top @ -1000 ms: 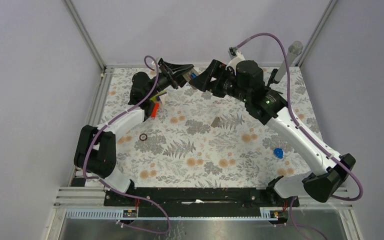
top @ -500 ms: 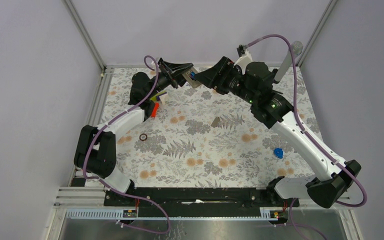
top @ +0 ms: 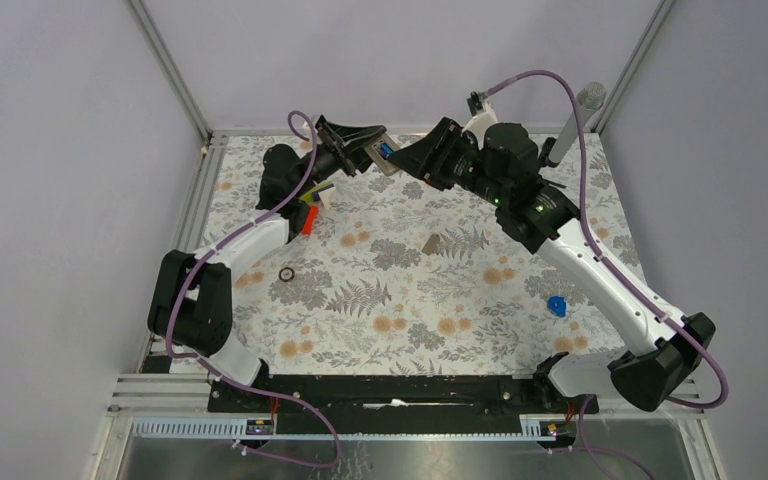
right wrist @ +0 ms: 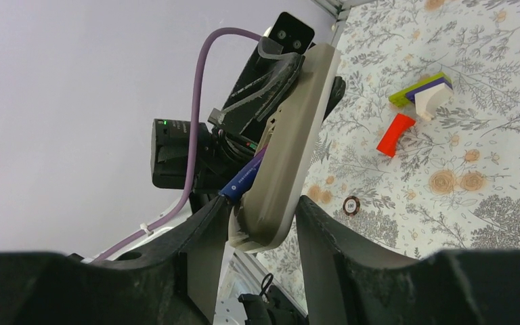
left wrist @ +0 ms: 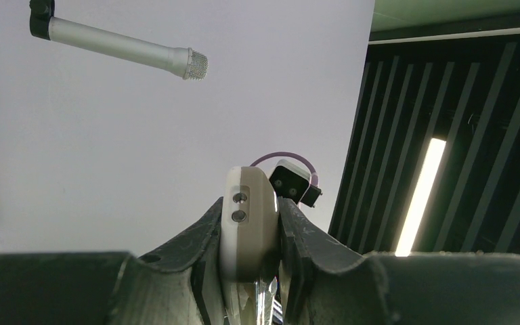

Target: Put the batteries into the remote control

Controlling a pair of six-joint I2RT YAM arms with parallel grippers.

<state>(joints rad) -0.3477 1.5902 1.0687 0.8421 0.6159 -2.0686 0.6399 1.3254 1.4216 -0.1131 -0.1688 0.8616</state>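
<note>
Nothing legible reaches me from any of the three views; the nearest thing to print is a faint pale line along the side of the small blue cylindrical battery point(right wrist: 244, 177), too fine and tilted for me to read. The small dark ring point(right wrist: 351, 204) lying on the floral-patterned table cover point(right wrist: 487, 101) shows a pale mark at its centre that may be digits; I cannot tell which. The slim grey-tan plastic remote control point(right wrist: 288, 149) shows me no readable lettering.

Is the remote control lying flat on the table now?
No, the left gripper holds the remote control up, clear of the table.
</note>
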